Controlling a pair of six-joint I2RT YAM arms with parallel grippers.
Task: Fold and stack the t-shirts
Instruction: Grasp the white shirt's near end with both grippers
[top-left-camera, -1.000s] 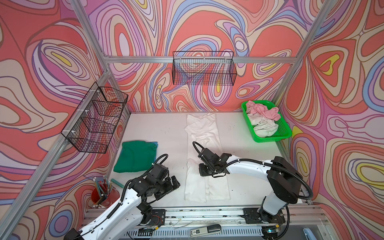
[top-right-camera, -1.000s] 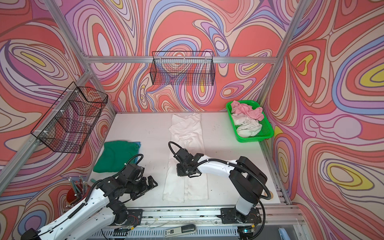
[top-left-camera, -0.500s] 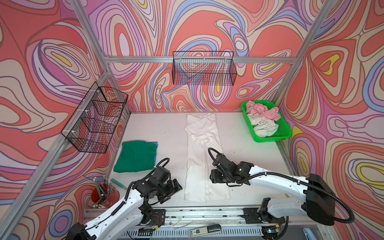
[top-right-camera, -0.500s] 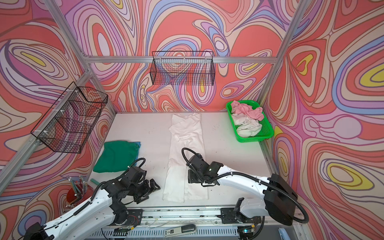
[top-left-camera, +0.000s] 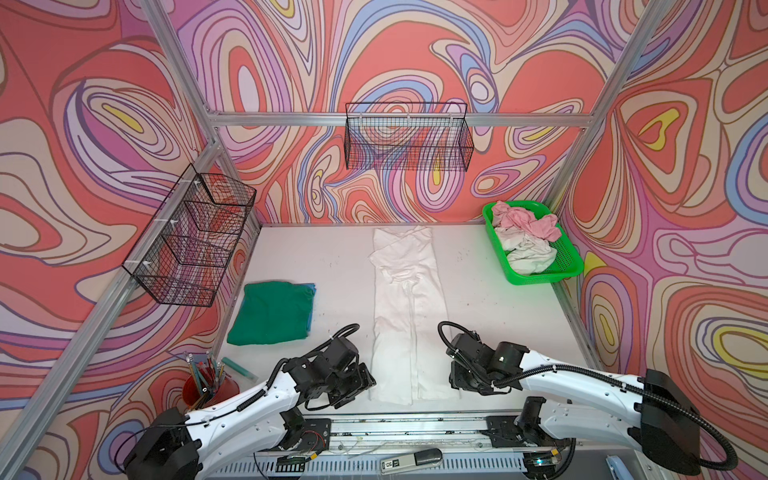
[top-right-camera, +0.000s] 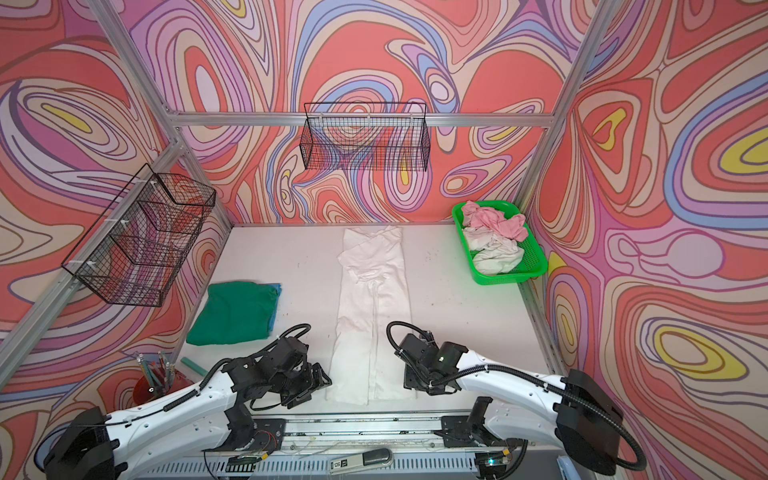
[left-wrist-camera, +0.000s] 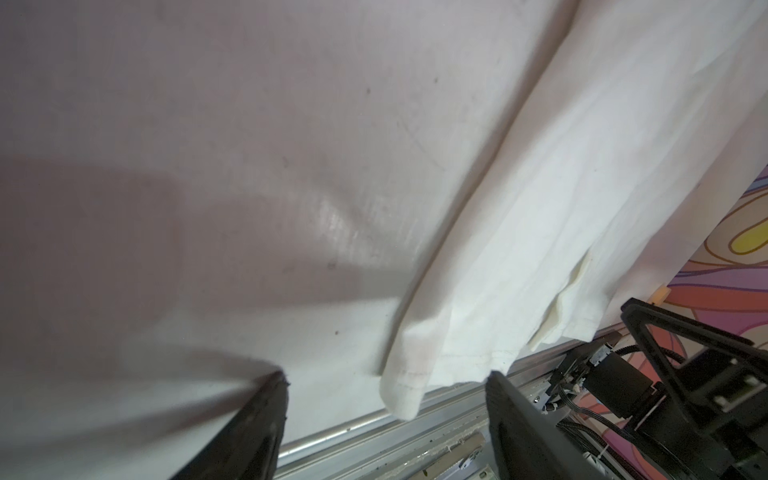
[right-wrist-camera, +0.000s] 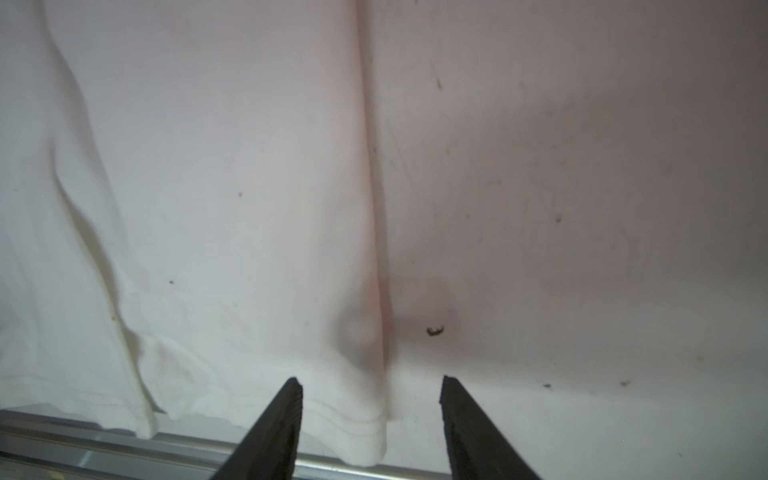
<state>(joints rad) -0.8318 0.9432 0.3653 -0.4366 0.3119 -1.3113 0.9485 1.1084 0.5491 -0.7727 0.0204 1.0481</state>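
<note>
White t-shirt (top-left-camera: 409, 316): mid table, long narrow strip. Hem at the front edge by the rail, collar end twd the back wall.
Its fold: both sides already turned in lengthwise, overlap line down the middle. Cross-folds not yet done, so approx. half folded, I'd say.
Dark green t-shirt (top-left-camera: 272, 313): left of the strip, apart from it, folded flat. A blue edge shows along its right side, prob. another layer, can't tell what. Reads as the stack's start.
Green basket (top-left-camera: 536, 277): far right corner. Pink t-shirt (top-left-camera: 524, 218) and off-white t-shirt (top-left-camera: 525, 254) lie crumpled inside, not folded.
Left to do (judged): fold the white strip short, stack it on the green one, then do the 2 in the basket. Well under halfway overall.
Left gripper (left-wrist-camera: 386, 376): jaws well apart, nothing held. Hem's left corner lies just ahead, betw. the fingertips in the left wrist view, not pinched.
Right gripper (right-wrist-camera: 370, 379): jaws apart, nothing held, straddling the strip's right edge just above the hem.
Left arm: low, in from front-left, wrist angled down, gripper just beside the near-left corner in both top views.
Right arm: low, in from front-right, mirrored, gripper at the near-right corner.
Next (guess): pinch both hem corners and carry them twd the collar.
</note>
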